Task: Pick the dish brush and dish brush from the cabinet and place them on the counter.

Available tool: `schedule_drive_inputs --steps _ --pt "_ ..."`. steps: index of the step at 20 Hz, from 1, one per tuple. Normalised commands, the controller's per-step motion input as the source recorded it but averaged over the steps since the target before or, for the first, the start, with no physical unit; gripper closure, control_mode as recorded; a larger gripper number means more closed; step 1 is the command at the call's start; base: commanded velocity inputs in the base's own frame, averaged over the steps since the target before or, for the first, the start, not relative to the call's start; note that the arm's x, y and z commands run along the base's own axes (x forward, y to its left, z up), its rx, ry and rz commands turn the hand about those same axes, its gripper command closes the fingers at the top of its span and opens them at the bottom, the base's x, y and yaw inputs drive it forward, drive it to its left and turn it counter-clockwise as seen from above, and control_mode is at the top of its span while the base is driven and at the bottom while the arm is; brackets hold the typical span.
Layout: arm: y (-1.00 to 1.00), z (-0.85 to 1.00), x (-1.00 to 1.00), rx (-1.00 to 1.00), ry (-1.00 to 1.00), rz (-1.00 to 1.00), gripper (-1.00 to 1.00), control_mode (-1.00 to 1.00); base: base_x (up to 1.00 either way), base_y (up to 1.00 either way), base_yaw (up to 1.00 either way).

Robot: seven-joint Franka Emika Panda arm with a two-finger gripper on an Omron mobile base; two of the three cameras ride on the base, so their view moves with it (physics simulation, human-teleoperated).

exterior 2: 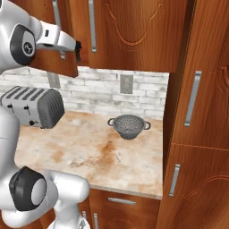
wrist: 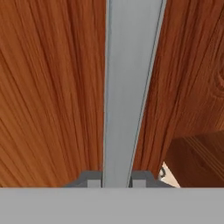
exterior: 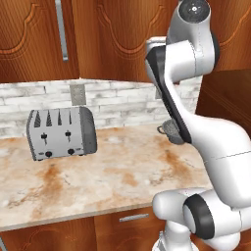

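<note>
My gripper (wrist: 117,181) is shut on the long silver bar handle (wrist: 129,87) of a reddish-brown cabinet door; the bar runs straight up from between the two dark fingertips (wrist: 92,180). In the right base view the gripper (exterior 2: 80,50) is raised against the doors of the cabinet (exterior 2: 134,36), high above the counter (exterior 2: 98,147). The cabinet (exterior: 122,39) hangs over the beige, rust-patched counter (exterior: 122,166). Both dish brushes are hidden from view.
A silver toaster (exterior: 61,132) stands at the counter's back left, also seen as the toaster (exterior 2: 33,107). A metal mesh colander (exterior 2: 129,126) sits near the back right corner. A tall wooden unit (exterior 2: 197,112) walls off the right side.
</note>
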Motion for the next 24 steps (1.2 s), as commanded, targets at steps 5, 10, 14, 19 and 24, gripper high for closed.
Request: schedule_drive_inputs --steps 5,10,14,19,24 --pt "0.25 0.26 -0.47 0.00 0.00 -0.03 1.00 -1.00 0.00 0.00 0.00" --pt "0.27 0.26 -0.46 0.00 0.00 -0.02 1.00 -1.00 0.00 0.00 0.00" --pt "0.29 0.22 -0.45 0.00 -0.03 -0.02 1.00 -1.00 0.00 0.00 0.00" --pt "0.30 0.17 -0.45 0.00 -0.05 -0.03 1.00 -1.00 0.00 0.00 0.00" --pt "0.25 0.17 -0.45 0.00 -0.02 -0.06 1.00 -1.00 0.00 0.00 0.00"
